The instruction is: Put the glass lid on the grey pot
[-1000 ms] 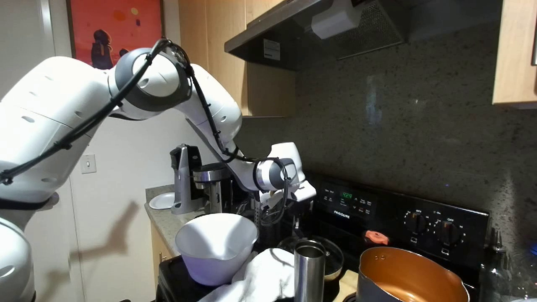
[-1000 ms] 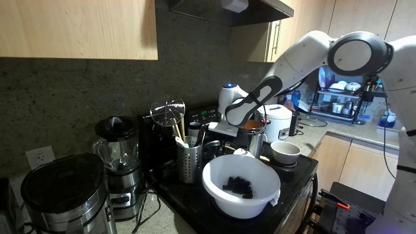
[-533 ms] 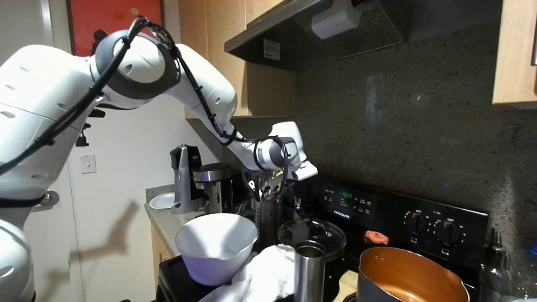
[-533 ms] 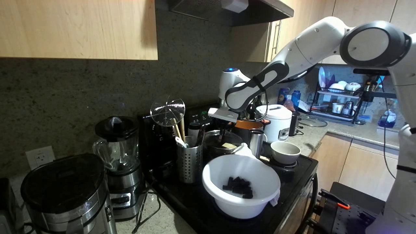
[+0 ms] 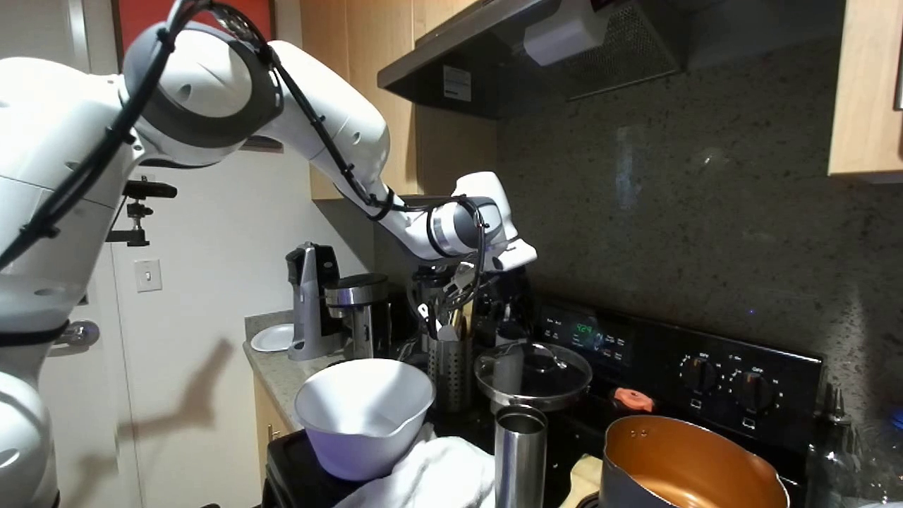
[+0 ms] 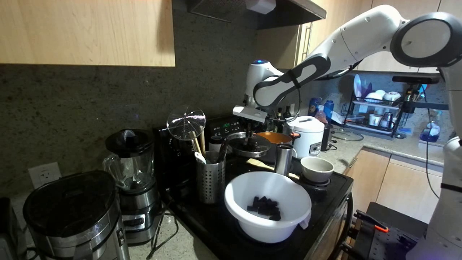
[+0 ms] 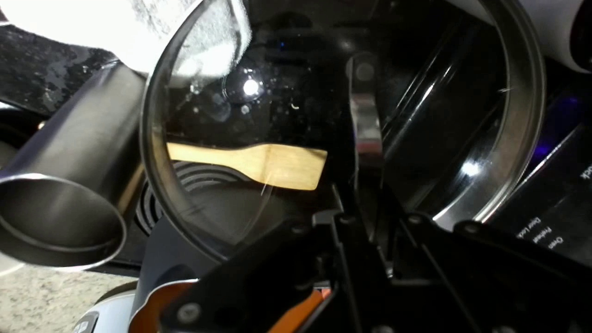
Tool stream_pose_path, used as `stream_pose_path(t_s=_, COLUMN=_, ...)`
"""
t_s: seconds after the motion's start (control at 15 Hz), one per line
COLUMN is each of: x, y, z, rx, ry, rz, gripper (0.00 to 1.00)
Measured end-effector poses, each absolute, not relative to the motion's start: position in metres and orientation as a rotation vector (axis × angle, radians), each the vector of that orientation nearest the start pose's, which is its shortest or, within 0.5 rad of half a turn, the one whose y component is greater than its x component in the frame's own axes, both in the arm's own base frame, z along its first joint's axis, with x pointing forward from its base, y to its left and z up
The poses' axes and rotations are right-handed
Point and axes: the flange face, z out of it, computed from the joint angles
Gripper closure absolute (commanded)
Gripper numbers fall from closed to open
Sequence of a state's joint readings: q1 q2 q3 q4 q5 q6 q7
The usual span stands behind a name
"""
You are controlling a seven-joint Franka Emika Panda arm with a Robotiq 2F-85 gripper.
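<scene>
The fingers (image 7: 347,252) grip the handle (image 7: 366,115) of the glass lid (image 5: 529,377), which hangs in the air beside the grey pot (image 5: 688,462), apart from it. The pot stands on the surface (image 6: 213,220), its copper-orange inside showing in both exterior views. Near the pot are an upright steel cylinder (image 5: 520,462) and, lying flat, a wooden spatula (image 7: 293,166); the white bowl (image 6: 267,231) sits farther from the pot.

Black stovetop (image 6: 216,224) under grey pot (image 5: 695,453), steel cylinder (image 5: 520,462), wooden spatula (image 7: 273,163), utensil holder (image 6: 211,183), white cloth (image 5: 451,469)
</scene>
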State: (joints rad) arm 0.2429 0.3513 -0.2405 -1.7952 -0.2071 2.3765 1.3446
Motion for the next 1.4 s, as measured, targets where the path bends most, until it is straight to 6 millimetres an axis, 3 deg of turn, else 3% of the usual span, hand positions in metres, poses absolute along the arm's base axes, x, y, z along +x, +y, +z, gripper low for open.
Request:
stream_pose_path(t_s=0.33, x=0.66, y=-0.017, z=0.418, rx=-2.553, ry=1.839, rz=-0.553, gripper=0.96)
stream_pose_path(t_s=0.73, x=0.663, y=-0.08, z=0.438, rx=-2.457, ry=2.02, rz=-0.543, gripper=0.96)
stream_pose_path(t_s=1.0, x=0.668, y=-0.126, z=0.433, rx=-2.365, ry=2.161, rz=-0.555, gripper=0.96)
stream_pose_path(t_s=1.4, x=0.68, y=-0.182, z=0.405, rx=-2.289, ry=2.345, rz=-0.524, gripper=0.96)
